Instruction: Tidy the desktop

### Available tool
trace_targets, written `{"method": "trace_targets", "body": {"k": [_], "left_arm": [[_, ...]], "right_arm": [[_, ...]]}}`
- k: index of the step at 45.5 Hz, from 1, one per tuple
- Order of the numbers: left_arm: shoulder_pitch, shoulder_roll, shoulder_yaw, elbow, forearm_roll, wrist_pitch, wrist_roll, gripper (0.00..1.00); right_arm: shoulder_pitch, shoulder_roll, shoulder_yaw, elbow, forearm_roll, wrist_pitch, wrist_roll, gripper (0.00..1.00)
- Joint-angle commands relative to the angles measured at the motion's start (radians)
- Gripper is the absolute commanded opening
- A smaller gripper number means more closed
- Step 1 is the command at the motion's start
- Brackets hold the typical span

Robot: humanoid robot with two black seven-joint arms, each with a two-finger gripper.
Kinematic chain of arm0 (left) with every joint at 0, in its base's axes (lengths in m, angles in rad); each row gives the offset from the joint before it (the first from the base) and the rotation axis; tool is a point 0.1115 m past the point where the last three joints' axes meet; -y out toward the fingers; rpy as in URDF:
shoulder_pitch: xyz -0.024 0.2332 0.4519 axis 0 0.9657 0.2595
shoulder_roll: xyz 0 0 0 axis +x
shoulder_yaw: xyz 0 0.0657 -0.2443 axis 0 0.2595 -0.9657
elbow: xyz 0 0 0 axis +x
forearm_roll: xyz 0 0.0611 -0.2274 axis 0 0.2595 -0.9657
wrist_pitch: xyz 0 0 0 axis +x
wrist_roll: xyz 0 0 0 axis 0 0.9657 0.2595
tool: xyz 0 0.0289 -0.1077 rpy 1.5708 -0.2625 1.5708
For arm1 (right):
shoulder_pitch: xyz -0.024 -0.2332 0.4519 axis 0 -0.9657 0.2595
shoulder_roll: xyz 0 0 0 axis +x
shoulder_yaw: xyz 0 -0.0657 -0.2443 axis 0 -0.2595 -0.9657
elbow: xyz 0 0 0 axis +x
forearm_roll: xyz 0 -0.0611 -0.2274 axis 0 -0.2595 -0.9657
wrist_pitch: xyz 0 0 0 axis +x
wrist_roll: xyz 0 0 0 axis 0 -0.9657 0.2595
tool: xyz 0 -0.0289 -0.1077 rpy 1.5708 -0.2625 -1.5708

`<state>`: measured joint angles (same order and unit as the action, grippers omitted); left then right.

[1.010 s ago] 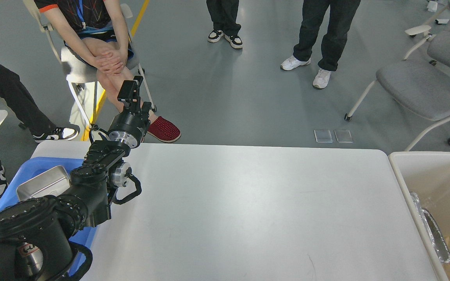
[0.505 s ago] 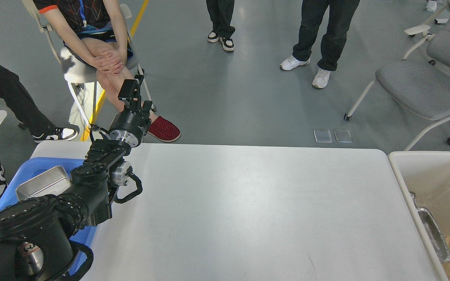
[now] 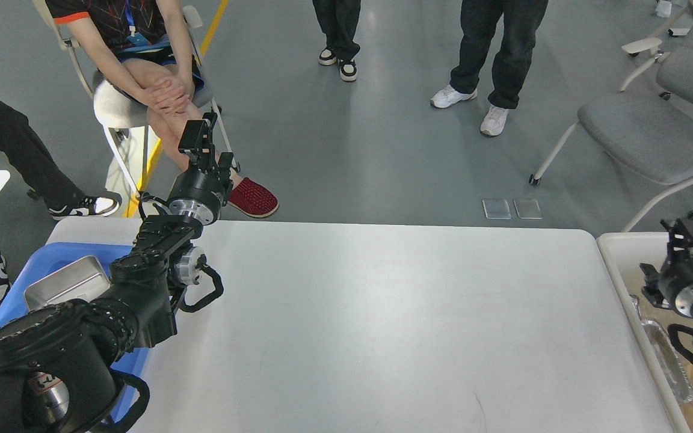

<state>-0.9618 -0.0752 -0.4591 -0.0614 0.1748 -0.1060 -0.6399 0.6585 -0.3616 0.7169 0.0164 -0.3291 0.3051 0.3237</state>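
Looks nearly done: the tabletop, wide and white, fills the middle of the view with nothing lying on its bare part.

At the left edge sits a blue tray with a shiny metal pan in it. At the right edge stands a white-rimmed bin with a crumpled foil tray inside.

Left hand points up and away, past the far left corner, high above the floor side. Fingers seem wide apart, with nothing between them (dark and small, so not sure). Right hand hangs over the bin, seen from behind and the side and dark, fingers apart. Nothing seen in it.

To do this step well:
- Bring both arms back slowly and low, with no fast swings (people sit and stand close to the far edge).
- Keep the left arm lifted clear of the tray and the pan on the way back, so nothing gets knocked out.
- Lift the right hand straight up out of the bin before pulling it sideways, so the rim does not catch it.
- Look once more along the near edge and the corners for small bits (some may hide under the left arm).
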Motion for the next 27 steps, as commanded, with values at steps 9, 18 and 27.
{"method": "trace_targets", "body": {"k": [9,18,27], "left_arm": [[0.008,0.003,-0.046,0.0,0.0,-0.003,-0.007,0.96],[0.023,0.008,-0.05,0.0,0.0,-0.007,-0.03,0.96],[0.041,0.008,-0.064,-0.002,0.0,-0.015,-0.035,0.96]], "right_arm": [[0.148,0.21,0.256,0.082,0.015,0.029,-0.002,1.0],[0.184,0.315,0.34,0.089,0.016,0.068,0.001,1.0],[0.185,0.359,0.392,0.086,0.015,0.065,0.005,1.0]]}}
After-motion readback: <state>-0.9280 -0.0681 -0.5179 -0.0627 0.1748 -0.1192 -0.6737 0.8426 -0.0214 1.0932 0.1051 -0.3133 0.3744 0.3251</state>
